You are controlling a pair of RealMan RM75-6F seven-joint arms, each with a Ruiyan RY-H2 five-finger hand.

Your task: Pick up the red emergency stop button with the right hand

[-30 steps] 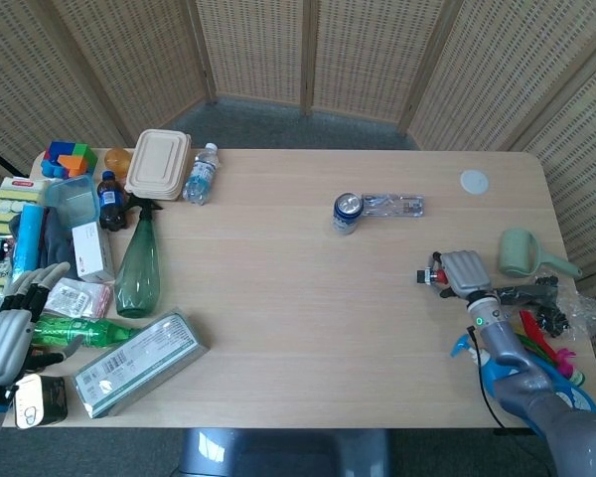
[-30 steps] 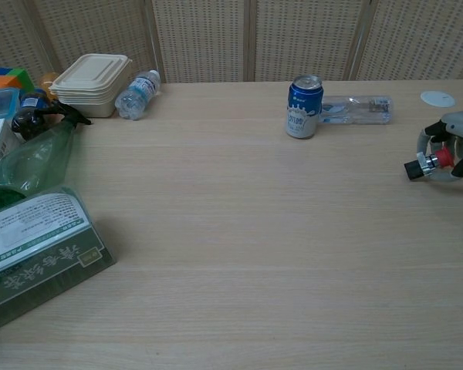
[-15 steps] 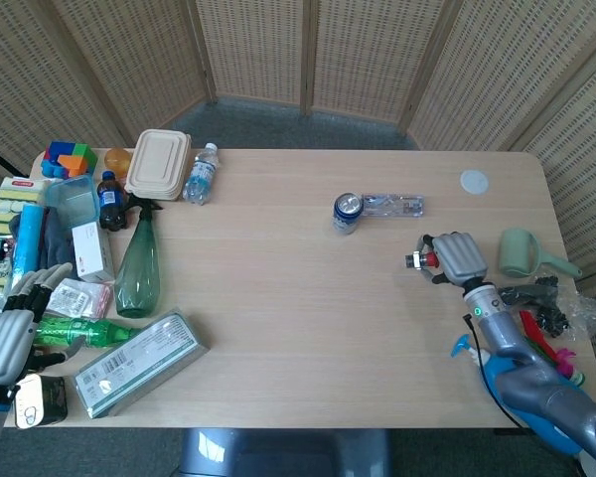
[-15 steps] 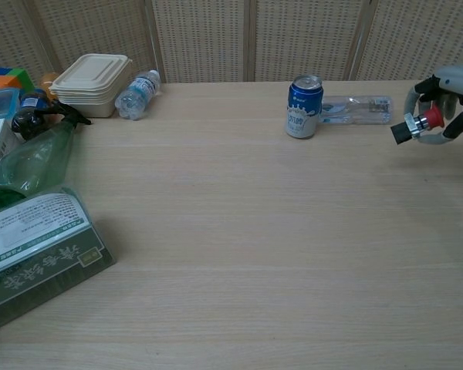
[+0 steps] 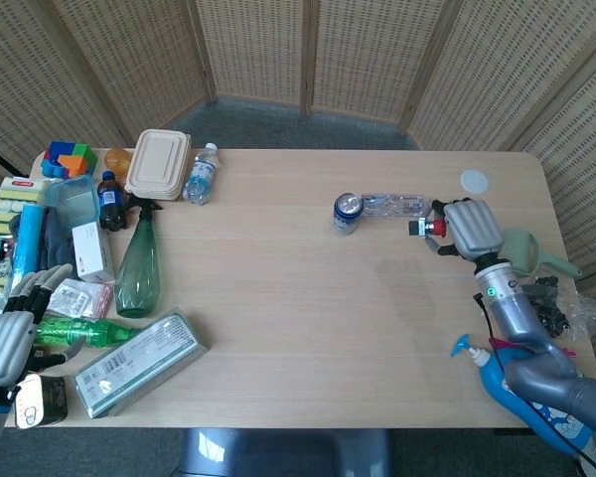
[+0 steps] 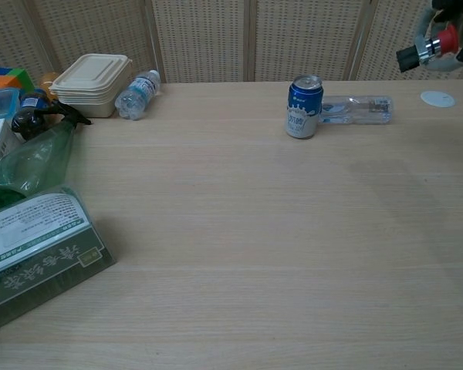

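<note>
Right hand [image 5: 471,229] grips red emergency stop button [image 5: 432,227], fingers closed round it, raised clear above table [image 5: 308,298] right of blue can [image 5: 347,212]. Pick step looks done; next: hold steady. Left hand [image 5: 8,333] idle, fingers apart, holding nothing.

The can [image 5: 347,212] is standing mid-table with a bottle [image 5: 392,205] lying just to its right. Right of that, the right hand [image 5: 469,229] is holding the emergency stop button [image 5: 426,227] above the table [image 5: 308,298].
</note>
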